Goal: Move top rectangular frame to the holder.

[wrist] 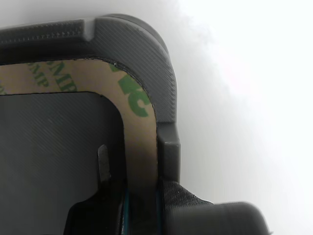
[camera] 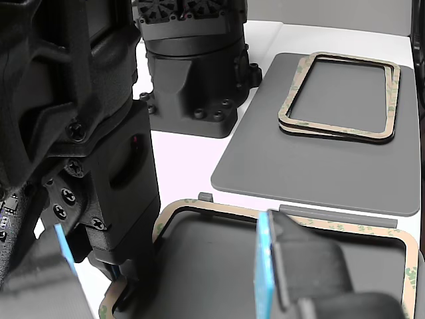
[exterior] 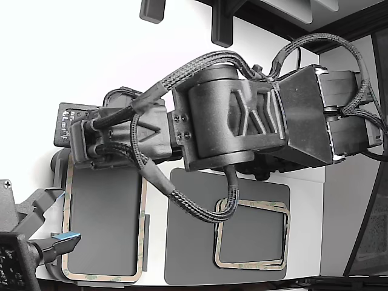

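The top rectangular frame [exterior: 144,230], tan with green print, lies flat inside the holder [exterior: 59,173] at the exterior view's left. My gripper [exterior: 82,159] is down at the frame's far end, its fingertips hidden under the wrist. In the wrist view the frame [wrist: 137,103] sits against the holder's raised rim [wrist: 146,44]. My gripper [wrist: 142,215] straddles the frame's strip, with a blue pad against each edge. The other view shows the frame [camera: 345,226] in the holder [camera: 339,214] and my gripper [camera: 123,279] at its corner.
A stack of identical frames [exterior: 248,264] rests on a dark grey flat mat [exterior: 194,230], also in the other view [camera: 290,96]. A second gripper with blue pads [exterior: 63,237] hovers open over the holder's near end [camera: 265,266]. The arm's base [camera: 192,73] stands beside the mat.
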